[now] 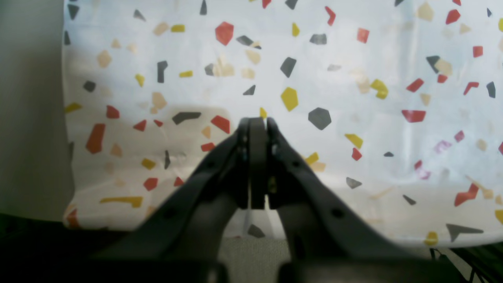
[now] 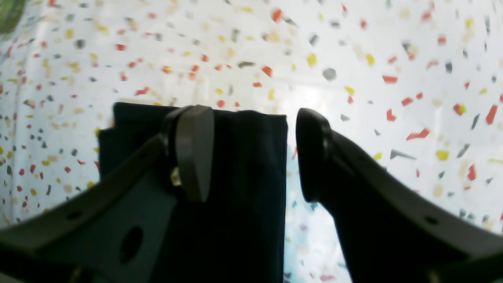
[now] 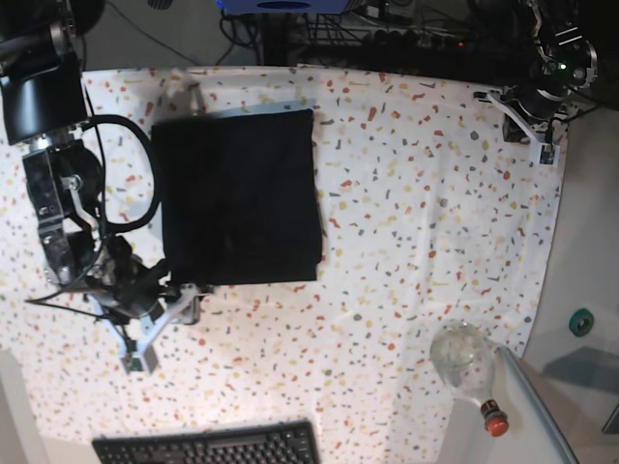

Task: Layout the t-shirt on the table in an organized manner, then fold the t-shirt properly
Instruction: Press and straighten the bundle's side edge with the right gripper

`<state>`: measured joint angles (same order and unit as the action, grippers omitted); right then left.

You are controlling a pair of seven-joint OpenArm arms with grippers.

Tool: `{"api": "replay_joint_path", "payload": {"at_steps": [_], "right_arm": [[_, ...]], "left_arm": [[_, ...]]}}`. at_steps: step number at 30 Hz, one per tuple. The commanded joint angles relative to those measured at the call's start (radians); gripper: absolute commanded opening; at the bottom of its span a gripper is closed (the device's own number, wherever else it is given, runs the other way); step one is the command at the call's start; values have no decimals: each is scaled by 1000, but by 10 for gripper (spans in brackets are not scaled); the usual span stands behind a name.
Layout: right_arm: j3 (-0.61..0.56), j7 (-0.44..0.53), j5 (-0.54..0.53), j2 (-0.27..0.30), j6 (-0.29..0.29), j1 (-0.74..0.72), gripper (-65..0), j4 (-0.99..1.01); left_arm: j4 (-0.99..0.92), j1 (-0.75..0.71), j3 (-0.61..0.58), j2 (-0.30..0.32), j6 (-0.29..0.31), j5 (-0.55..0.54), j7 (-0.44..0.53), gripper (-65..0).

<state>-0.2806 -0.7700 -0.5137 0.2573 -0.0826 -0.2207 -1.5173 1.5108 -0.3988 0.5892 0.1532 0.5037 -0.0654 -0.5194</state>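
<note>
The black t-shirt [image 3: 237, 198] lies folded into a neat rectangle on the left half of the table [image 3: 416, 222], which is covered in flecked white cloth. My right gripper [image 3: 187, 298] hovers at the rectangle's near left corner. In the right wrist view it is open [image 2: 251, 129]: one finger [image 2: 192, 153] is over the t-shirt [image 2: 243, 188], the other is past its straight edge, and neither holds the fabric. My left gripper [image 1: 257, 122] is shut on nothing above bare cloth near the table's far right corner.
A black keyboard [image 3: 208, 447] sits at the front edge. A clear bottle with a red cap [image 3: 466, 365] lies at the front right by the table's curved edge. Cables and equipment run along the back. The left arm [image 3: 556, 68] is at the back right.
</note>
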Motion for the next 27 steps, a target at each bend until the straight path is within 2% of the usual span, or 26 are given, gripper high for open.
{"api": "replay_joint_path", "payload": {"at_steps": [1,2,6,9,11,13,15,18,21,24,27], "right_arm": [[-49,2,-12,-6,5,-18,-357,-19],[-84,4,-10,-6,4,-27,-359,-1],[-53,50,-10,-17,-67,-67,-359,159],[-76,50,-9,-17,-33,-62,-359,117],[-167,50,11,-11,4,-61,-359,79],[-296,59,66,-16,16,-87,-357,83],[-400,60,143,-56,20,-131,-330,123],[-434,80,180,-135,42,-191,-264,274],[-435,122,185,-206,113,-242,-264,446],[-437,171,186,-243,120,-283,-261,568],[-437,180,186,-270,126,-303,-261,634]], "left_arm": [[15,-1,5,13,-1,-9,15,-650],[15,-1,5,13,-1,-9,15,-650],[15,-1,5,13,-1,-9,15,-650],[15,-1,10,13,-1,-9,15,-650],[15,-2,10,13,-1,-9,17,-650],[15,-1,8,13,-1,-9,17,-650],[23,-1,5,13,-1,-9,17,-650],[18,-1,5,13,-1,-9,17,-650],[17,-7,10,13,-1,-9,17,-650],[15,-10,12,13,-1,-9,17,-650],[15,-10,12,13,-1,-9,17,-650]]}}
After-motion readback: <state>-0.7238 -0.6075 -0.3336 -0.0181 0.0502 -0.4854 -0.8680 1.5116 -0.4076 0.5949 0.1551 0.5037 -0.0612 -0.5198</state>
